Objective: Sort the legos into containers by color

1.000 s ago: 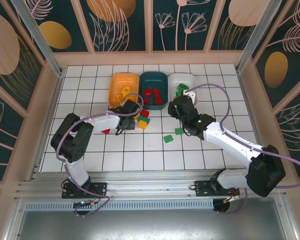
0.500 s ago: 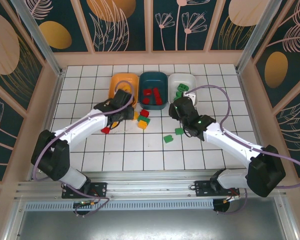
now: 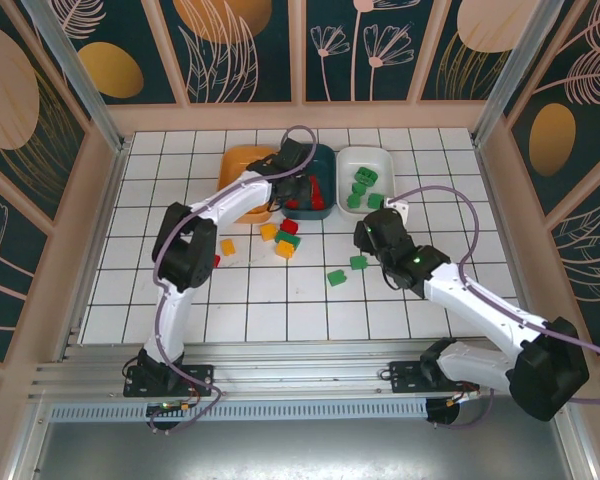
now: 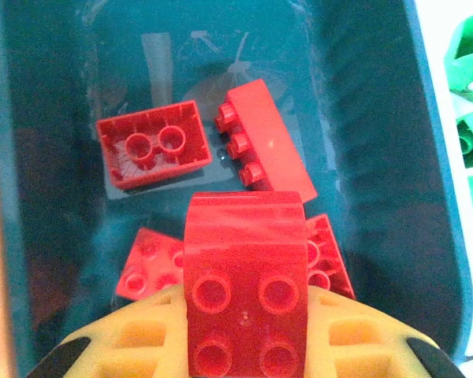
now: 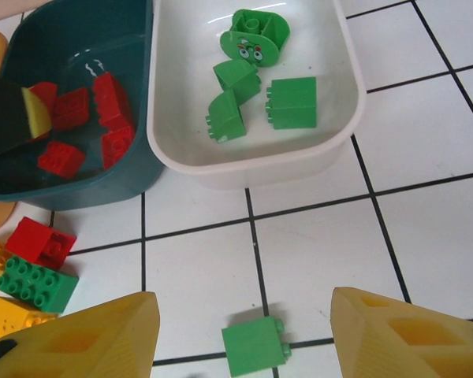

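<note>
Now the red brick is clamped between the fingers of the left gripper, its studs toward the wrist camera, and it hangs over the dark teal bowl, where several other red bricks already lie. A second ago this gripper was low at the loose pile on the tiles, just near of the bowls. Since then the arm has swung far and to the right, past the orange bowl, and has taken the brick with it. For the task this means the pick is done and the colour matches, so I judge that only the release is left. The right gripper has drawn back a little toward the near side. It stands open and empty above a single green brick on the tiles, near of the white bowl. Red, green and yellow bricks are still loose, so the sorting seems far from finished.
</note>
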### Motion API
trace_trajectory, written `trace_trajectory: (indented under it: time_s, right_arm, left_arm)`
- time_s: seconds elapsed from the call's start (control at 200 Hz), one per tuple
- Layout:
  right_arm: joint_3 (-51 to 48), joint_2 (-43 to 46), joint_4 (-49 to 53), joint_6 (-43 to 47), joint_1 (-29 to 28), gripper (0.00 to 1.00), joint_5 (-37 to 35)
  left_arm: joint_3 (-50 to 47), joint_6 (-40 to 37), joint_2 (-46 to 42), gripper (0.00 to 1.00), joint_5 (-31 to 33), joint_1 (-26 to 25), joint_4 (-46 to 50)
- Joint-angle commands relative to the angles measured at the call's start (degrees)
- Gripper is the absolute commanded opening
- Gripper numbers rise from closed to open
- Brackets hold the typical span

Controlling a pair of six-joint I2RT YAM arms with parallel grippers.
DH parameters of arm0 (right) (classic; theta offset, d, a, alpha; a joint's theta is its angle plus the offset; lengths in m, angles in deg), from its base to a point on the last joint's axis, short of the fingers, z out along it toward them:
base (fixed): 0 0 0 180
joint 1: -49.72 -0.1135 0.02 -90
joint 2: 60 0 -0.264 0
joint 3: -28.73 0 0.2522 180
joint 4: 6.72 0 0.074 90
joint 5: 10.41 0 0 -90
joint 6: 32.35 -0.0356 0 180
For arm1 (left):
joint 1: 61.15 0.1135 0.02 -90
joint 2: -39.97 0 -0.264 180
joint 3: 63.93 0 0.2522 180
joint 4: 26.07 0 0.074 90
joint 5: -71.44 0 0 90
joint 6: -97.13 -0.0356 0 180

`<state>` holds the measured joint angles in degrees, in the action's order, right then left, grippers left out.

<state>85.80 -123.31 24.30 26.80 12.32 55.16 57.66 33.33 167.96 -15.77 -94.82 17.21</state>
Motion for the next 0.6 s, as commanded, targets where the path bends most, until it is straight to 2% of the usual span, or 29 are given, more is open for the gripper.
trace_trajectory:
  time_s: [0.0, 0.045, 0.21, 0.265, 0.445, 0.495, 0.596]
  right_arm:
    - [-0.96, 2.04, 3.07, -1.02, 0.75, 0.61, -2.09]
    - [-0.79, 2.25, 3.54, -0.73, 0.84, 0.61, -2.08]
    - [0.23, 1.82, 4.75, 0.21, 1.12, 0.62, -1.68]
    - [0.62, 1.24, 5.43, 0.44, 1.11, 0.62, -1.48]
    - [0.51, -0.04, 7.03, 0.76, -0.42, 0.63, 1.54]
    - [-0.19, -0.18, 6.29, 0.97, -1.81, 0.64, 3.23]
    - [-1.29, -2.59, 4.64, 1.06, -6.03, 0.7, 6.58]
  left_arm:
    - [5.71, -1.83, 3.0, 0.25, -0.81, 0.02, 4.5]
    - [7.88, -2.02, 4.48, 0.31, -0.85, 0.07, 5.98]
    - [11.46, -2.39, 5.03, 0.69, -0.13, 0.05, 7.39]
    - [11.52, -3.13, 3.25, 0.78, 0.52, 0.04, 6.47]
    - [8.85, -2.81, -4.74, 0.82, 0.19, 0.11, 4.21]
    - [3.09, -1.39, -9.28, 0.82, -0.68, 0.14, 0.34]
    - [-16.29, 3.32, -22.03, 0.88, -1.61, 0.21, -12.27]
